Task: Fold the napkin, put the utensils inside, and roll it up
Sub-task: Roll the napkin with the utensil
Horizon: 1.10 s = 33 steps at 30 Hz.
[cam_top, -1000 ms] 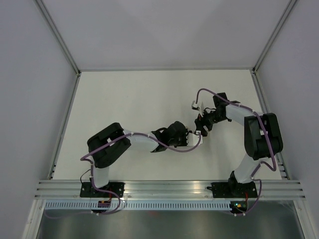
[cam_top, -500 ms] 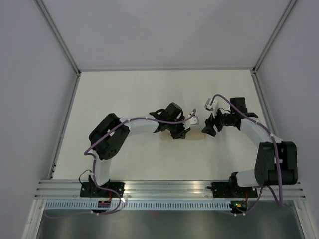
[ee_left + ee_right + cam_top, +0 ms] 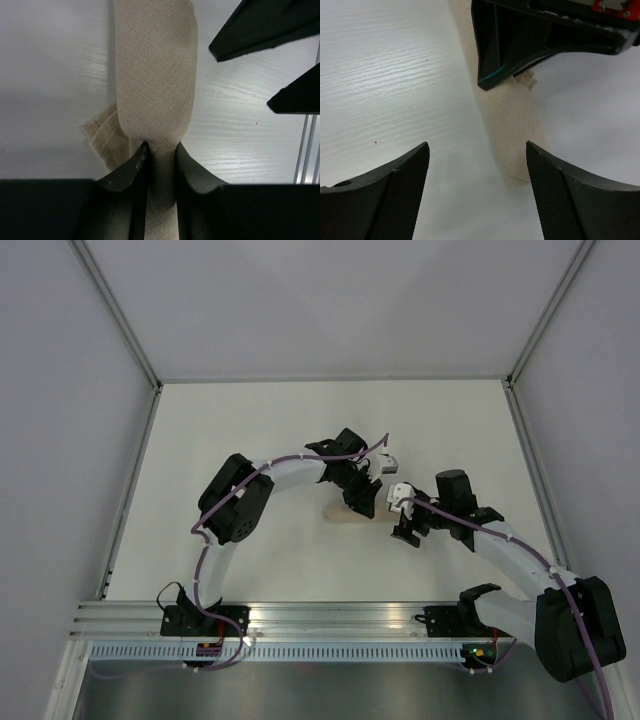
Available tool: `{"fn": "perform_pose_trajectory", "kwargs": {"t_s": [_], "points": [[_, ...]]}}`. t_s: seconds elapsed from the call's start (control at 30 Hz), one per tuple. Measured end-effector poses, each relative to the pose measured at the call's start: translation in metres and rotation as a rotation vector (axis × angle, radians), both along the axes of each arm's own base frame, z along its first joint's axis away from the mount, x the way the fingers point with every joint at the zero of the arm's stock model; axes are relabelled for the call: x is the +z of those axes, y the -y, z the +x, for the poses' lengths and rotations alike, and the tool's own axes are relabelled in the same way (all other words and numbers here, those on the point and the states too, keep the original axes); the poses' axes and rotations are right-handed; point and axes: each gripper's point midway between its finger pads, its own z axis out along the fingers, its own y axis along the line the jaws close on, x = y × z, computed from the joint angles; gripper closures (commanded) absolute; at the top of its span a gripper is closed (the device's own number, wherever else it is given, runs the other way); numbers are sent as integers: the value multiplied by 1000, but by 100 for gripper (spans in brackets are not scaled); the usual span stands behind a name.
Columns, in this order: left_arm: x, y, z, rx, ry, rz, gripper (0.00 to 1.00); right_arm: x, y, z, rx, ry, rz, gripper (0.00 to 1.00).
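The napkin is a tight beige roll lying on the white table at the centre. In the left wrist view the napkin runs away from the camera, with a loose corner at its left. My left gripper is shut on the roll's middle; it also shows in the top view. My right gripper is open and empty, just right of the roll. In the right wrist view the right gripper faces the napkin's free end, not touching it. The utensils are hidden.
The left gripper's black body sits over the roll's middle in the right wrist view. The right fingers show at the upper right of the left wrist view. An aluminium rail runs along the near table edge.
My right arm has shifted slightly toward the near edge and now faces the roll's right end. My left gripper has turned over the roll, which now shows below it.
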Motion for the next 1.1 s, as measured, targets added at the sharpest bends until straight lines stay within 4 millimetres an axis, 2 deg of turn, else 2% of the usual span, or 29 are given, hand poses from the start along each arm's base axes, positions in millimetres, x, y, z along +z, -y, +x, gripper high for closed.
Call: {"fn": "perform_pose_trajectory", "kwargs": {"t_s": [0.2, 0.47, 0.63, 0.7, 0.73, 0.93, 1.0, 1.1], "points": [[-1, 3, -4, -13, -105, -8, 97, -10, -13, 8, 39, 69, -62, 16], [-2, 2, -14, -31, -191, -13, 96, -35, -22, 11, 74, 83, -136, 18], [-2, 2, -18, -39, -234, -17, 90, -48, -24, 14, 75, 88, -165, 23], [-1, 2, -18, -41, -253, -19, 84, -48, -24, 18, 71, 101, -166, 29], [-1, 2, -18, -42, -260, -22, 77, -48, -24, 19, 71, 105, -167, 33], [-1, 1, -19, -41, -275, -20, 61, -51, -23, 21, 75, 115, -185, 57], [-1, 1, -19, -37, -277, -19, 60, -51, -23, 21, 79, 116, -188, 65], [-1, -1, -18, -21, -266, -23, 59, -51, -23, 22, 83, 111, -191, 67]]}}
